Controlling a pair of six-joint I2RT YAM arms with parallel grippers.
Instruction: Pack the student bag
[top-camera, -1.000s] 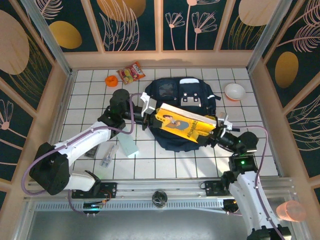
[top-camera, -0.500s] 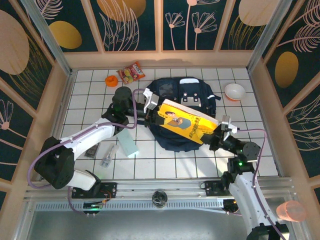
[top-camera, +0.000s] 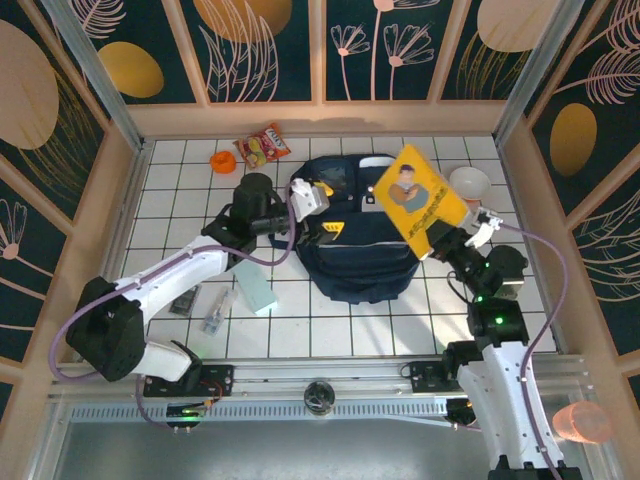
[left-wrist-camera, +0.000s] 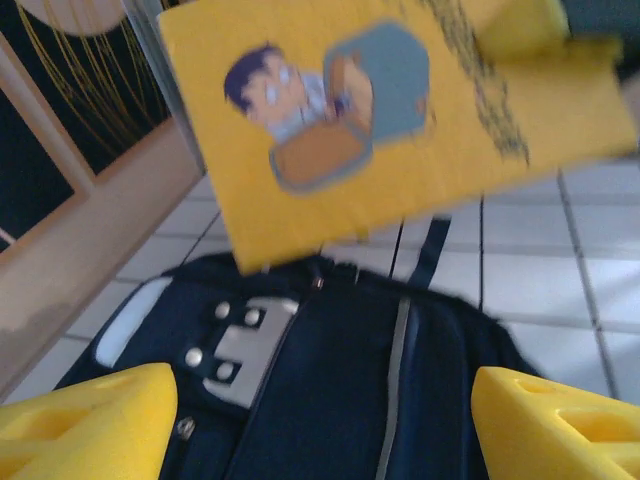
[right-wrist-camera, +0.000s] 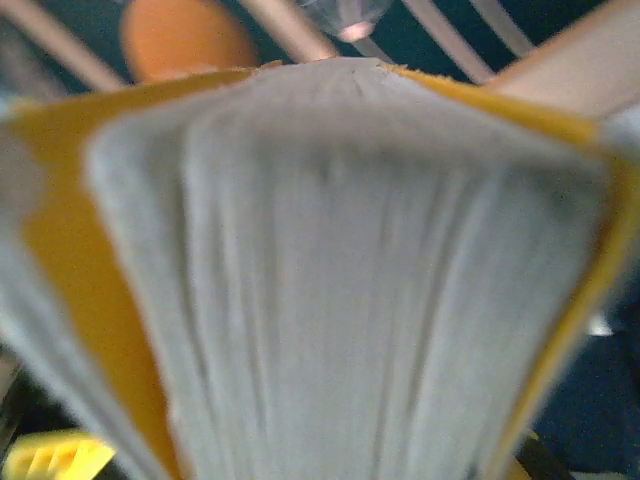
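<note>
The student bag (top-camera: 352, 255), dark navy with grey buckle patches, lies flat in the middle of the tiled table. My right gripper (top-camera: 441, 240) is shut on the lower corner of a yellow book (top-camera: 419, 196) and holds it raised and tilted above the bag's right side. In the right wrist view the book's white page edges (right-wrist-camera: 340, 280) are close and blurred. My left gripper (top-camera: 327, 209) hovers open over the bag's left half. Its yellow fingertips (left-wrist-camera: 90, 425) stand wide apart over the bag (left-wrist-camera: 330, 370), with the book (left-wrist-camera: 400, 110) above and beyond them.
A snack packet (top-camera: 262, 146) and a small orange object (top-camera: 222, 160) lie at the back left. A white bowl (top-camera: 469, 182) sits at the back right, partly behind the book. A teal box (top-camera: 258, 292), a clear packet (top-camera: 215, 312) and a dark item (top-camera: 182, 303) lie under the left arm.
The left gripper let go of the book and opened, staying over the bag. The right gripper swung the book up and to the right, off the bag's top.
</note>
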